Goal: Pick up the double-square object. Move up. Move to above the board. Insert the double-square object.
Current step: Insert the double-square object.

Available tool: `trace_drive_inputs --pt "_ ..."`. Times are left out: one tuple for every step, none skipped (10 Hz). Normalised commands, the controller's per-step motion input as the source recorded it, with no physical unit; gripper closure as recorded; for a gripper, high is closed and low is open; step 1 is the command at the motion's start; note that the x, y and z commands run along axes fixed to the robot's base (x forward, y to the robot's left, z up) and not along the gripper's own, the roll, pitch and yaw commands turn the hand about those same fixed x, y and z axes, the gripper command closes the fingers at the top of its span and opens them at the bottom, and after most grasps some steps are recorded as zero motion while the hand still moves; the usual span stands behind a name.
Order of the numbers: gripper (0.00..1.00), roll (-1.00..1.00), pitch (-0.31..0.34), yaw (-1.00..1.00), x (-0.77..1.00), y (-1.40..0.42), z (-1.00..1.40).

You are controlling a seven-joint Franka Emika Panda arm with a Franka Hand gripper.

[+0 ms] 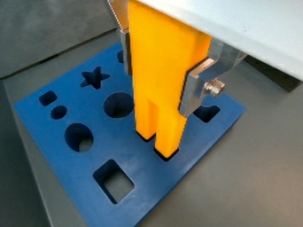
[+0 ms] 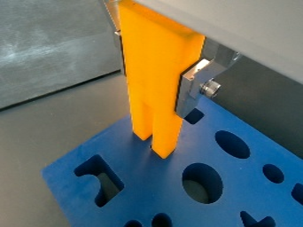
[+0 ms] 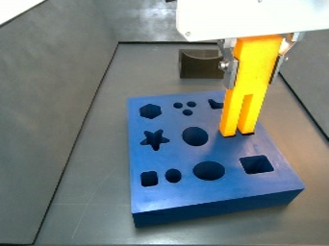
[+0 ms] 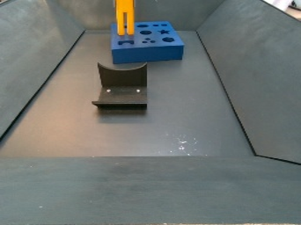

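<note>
- Where a side view looks down the long grey trough, the dark L-shaped fixture (image 4: 120, 86) on its base plate stands nearest the camera on the grey floor (image 4: 177, 123), well apart from everything else.
- Beyond it, at the far end, lies the large thick blue square board (image 4: 150, 44) with dark shaped cut-outs in its top face (star, hexagon, circles and squares can be made out in the closer views).
- Upright over the board stands the tall yellow-orange plastic double-square object (image 3: 244, 86), two parallel square bars joined side by side; its lower end is at the board's top face near a rim, just beside a square cut-out (image 3: 257, 164), though whether it has entered a hole I cannot tell from that side view.
- In both wrist views the piece (image 1: 164, 80) hangs with one bar reaching lower than its twin, the tip down at the blue surface (image 1: 71, 97) at the edge of a dark opening.
- Clamped on the upper part of the piece is the gripper (image 2: 160, 53), its flat silver fingers (image 2: 197, 82) pressed against opposite sides of the orange bars, so it is gripping the double-square object.
- Farthest in a side view, the fixture (image 3: 199, 63) sits behind the board (image 3: 167, 192), not touching it.
</note>
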Motion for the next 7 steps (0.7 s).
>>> trace_drive_inputs --pt "1.0 0.05 0.0 0.0 0.19 -0.09 -0.19" --pt "1.0 0.05 0.0 0.0 0.19 -0.04 -0.21" --pt "1.0 0.06 0.0 0.0 0.18 -0.01 -0.28" --pt "1.0 0.16 -0.003 0.0 0.1 -0.03 -0.48" --pt "1.0 0.23 -0.033 0.0 0.05 -0.03 -0.68" --pt "1.0 0.28 -0.063 0.0 0.0 -0.07 -0.75" --pt "1.0 0.29 -0.054 0.0 0.0 -0.06 -0.74"
